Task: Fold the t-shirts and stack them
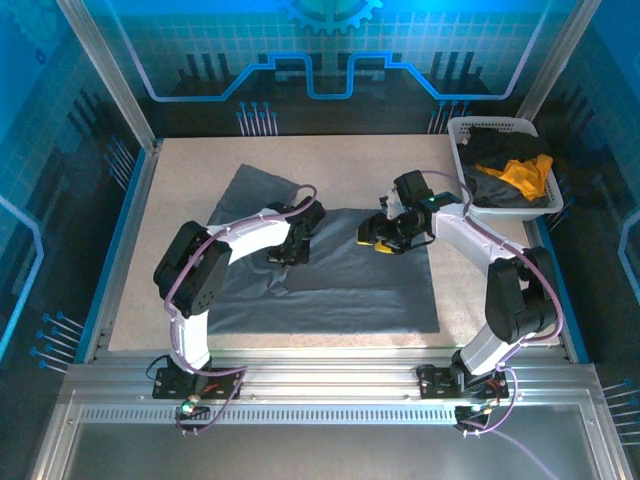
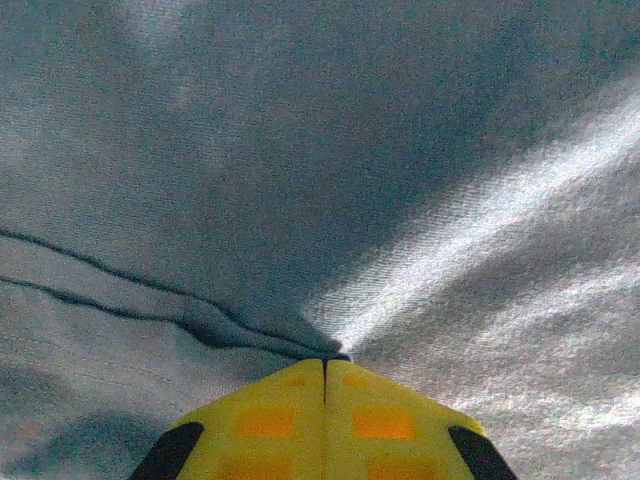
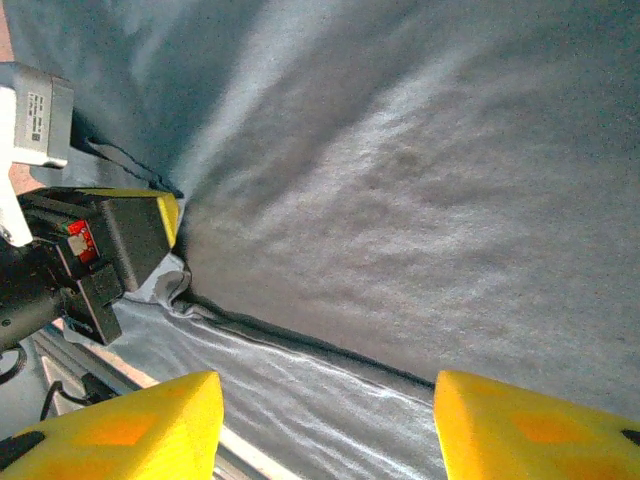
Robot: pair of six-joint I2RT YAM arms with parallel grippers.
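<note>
1. The slate grey t-shirt [image 1: 360, 290] lies spread across the worktop [image 1: 200, 160].
2. The left pincer [image 2: 323, 362] is clenched on a pinched ridge of that shirt.
3. The right pincer [image 3: 328, 388] hangs released just over the shirt, near its far edge.

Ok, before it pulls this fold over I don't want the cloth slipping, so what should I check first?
1. Hold of the left fingers on the grey t-shirt: ok, they are shut with a ridge of cloth pinched at their tips.
2. Hold of the right fingers: not ok, they stand open above the cloth.
3. Number of layers in the left pinch: cannot tell.
4. Shirt on the table: ok, all of it lies on the top.
5. Black t-shirt and orange-yellow t-shirt out of the way: ok, both lie in the basket.
</note>
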